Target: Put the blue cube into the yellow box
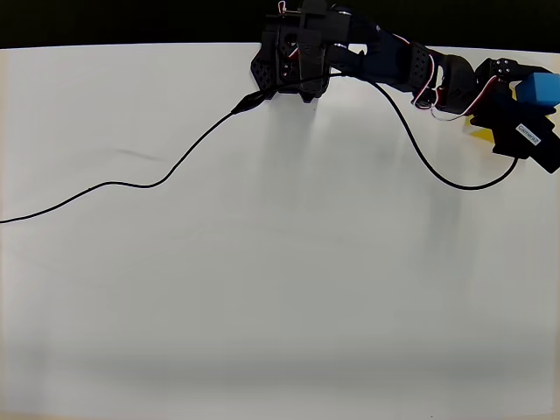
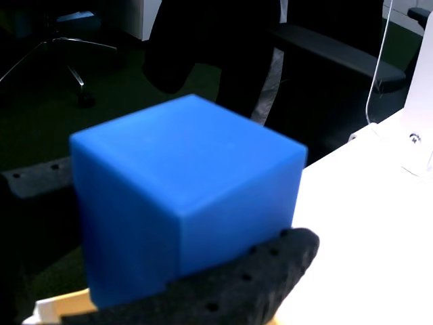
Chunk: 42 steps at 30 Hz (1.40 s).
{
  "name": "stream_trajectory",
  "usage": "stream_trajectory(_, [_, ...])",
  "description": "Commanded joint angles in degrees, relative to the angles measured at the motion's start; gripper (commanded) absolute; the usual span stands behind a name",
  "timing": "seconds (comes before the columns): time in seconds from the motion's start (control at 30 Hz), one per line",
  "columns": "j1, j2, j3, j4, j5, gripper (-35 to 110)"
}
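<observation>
In the overhead view, a black cable [image 1: 131, 182] runs from the left edge at about 9 o'clock, snakes up and to the right across the white table [image 1: 262, 297], and meets the arm's base [image 1: 293, 57] near 12 o'clock at the table's far edge. A second loop of cable sags from the base down toward 3 o'clock and rises again under the wrist. From the base the black arm [image 1: 411, 70] stretches nearly flat to the right, its links in a low line along the far edge, red and white wires showing at the joints, and the wrist turned slightly down toward 3 o'clock at the right edge.

There the gripper [image 1: 525, 109] holds the cube [image 1: 538, 89], which shows as a bright blue block at about 2 o'clock, raised off the table. Just beneath and left of the wrist a sliver of the yellow box [image 1: 479, 135] peeks out, mostly hidden by the arm; whether the cube sits directly above the box cannot be told from here.

In the wrist view the cube [image 2: 186, 203] is large and close, one corner edge facing the camera. A dark padded finger [image 2: 230, 288] with small holes presses against its lower face, and another dark part lies at its left, so the jaws are clamped on the cube. At the lower left, a pale rim with a yellow strip [image 2: 64, 305] shows below the cube. The white table [image 2: 365, 223] lies to the right, and dim chairs stand beyond it.
</observation>
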Motion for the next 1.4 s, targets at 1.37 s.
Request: stream_trajectory(1.37, [6.9, 0.7, -19.3, 12.8, -2.5, 20])
